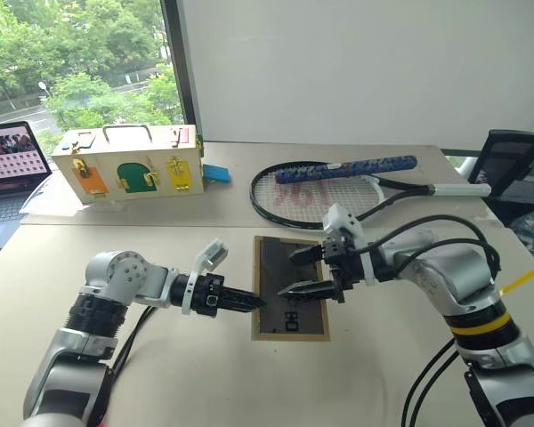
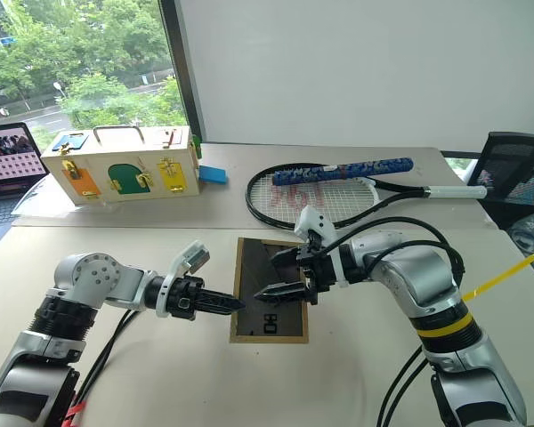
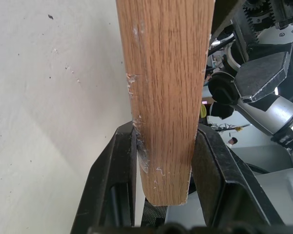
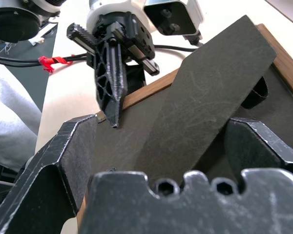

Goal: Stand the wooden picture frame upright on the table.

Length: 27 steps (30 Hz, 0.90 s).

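Note:
The wooden picture frame (image 1: 271,264) is at the middle of the table (image 1: 205,374), dark grey back up with a black mark near its close end. My left gripper (image 1: 252,302) is shut on the frame's left wooden edge (image 3: 166,97), one finger on each face. My right gripper (image 1: 292,272) hovers open over the back. In the right wrist view the fold-out stand (image 4: 205,97) rises off the back between its spread fingers, untouched. The picture side is hidden.
A cream latch box (image 1: 129,165) stands at the back left, with a small blue object (image 1: 216,173) beside it. A tennis racket (image 1: 311,191) lies just beyond the frame. A laptop (image 1: 9,169) sits far left, a black chair (image 1: 516,160) far right.

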Each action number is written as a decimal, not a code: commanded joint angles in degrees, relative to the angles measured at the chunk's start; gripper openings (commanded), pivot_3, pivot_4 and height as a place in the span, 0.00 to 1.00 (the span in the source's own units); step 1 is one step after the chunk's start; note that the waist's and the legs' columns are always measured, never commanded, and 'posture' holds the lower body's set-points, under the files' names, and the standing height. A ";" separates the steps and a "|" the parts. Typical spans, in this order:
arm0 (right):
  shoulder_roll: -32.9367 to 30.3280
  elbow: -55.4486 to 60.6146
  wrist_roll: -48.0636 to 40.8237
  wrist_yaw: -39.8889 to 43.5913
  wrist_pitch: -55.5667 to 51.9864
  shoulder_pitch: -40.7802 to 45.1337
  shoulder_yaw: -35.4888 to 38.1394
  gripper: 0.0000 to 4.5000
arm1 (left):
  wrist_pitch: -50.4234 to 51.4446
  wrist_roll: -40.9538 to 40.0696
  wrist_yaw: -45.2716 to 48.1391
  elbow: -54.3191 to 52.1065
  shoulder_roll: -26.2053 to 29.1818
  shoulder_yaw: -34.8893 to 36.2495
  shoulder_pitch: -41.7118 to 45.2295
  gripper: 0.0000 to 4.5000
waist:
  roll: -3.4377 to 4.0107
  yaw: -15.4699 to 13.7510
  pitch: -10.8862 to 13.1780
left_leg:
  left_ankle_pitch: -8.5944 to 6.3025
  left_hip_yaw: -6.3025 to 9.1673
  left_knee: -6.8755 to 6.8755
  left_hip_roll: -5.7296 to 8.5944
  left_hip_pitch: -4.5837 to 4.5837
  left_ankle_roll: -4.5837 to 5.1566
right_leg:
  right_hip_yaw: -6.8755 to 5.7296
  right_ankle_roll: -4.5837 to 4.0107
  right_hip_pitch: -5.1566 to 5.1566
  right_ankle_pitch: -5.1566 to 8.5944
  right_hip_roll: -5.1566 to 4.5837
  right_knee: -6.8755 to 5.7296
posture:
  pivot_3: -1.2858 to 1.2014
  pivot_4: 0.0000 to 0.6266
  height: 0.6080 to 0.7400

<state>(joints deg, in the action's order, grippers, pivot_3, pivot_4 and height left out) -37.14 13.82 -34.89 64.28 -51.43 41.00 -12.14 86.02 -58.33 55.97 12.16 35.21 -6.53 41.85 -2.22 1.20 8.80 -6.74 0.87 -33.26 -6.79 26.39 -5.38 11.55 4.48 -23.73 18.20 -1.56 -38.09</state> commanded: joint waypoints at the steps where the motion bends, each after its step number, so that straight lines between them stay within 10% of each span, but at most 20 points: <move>1: -1.11 4.52 -3.76 2.19 1.80 -1.07 4.65 0.99 | -1.93 0.45 3.31 -0.25 -0.35 0.99 1.92 0.25 | 0.00 -0.25 0.00 | 0.00 0.00 0.00 0.00 0.01 0.00 | 0.00 0.00 0.01 0.00 0.00 0.00 | 0.52 0.24 1.00; 19: -17.44 -3.10 8.09 -2.21 15.82 -3.75 16.79 0.99 | 5.65 0.89 8.99 7.31 0.25 3.01 8.32 0.25 | 0.03 -0.76 0.03 | -0.02 0.01 -0.31 0.00 0.08 0.04 | -0.02 0.01 0.04 -0.01 -0.01 -0.05 | 0.52 0.24 1.00; 27: -19.22 -18.07 45.07 -19.85 77.13 -11.11 6.61 0.99 | 6.48 -3.39 9.51 12.17 -0.50 0.13 11.11 0.25 | 0.03 -0.38 0.03 | -0.03 0.01 -0.36 0.00 0.07 0.06 | -0.06 0.03 0.06 0.01 -0.02 -0.03 | 0.52 0.24 1.00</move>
<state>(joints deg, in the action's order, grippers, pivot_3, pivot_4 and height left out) -57.46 -2.26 3.68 51.16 11.25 29.57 -5.82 92.33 -59.87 64.47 24.40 34.72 -6.01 51.40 -2.19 0.81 8.83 -6.77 0.87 -33.66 -6.78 26.47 -5.33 11.50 4.52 -23.68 18.21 -1.58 -38.14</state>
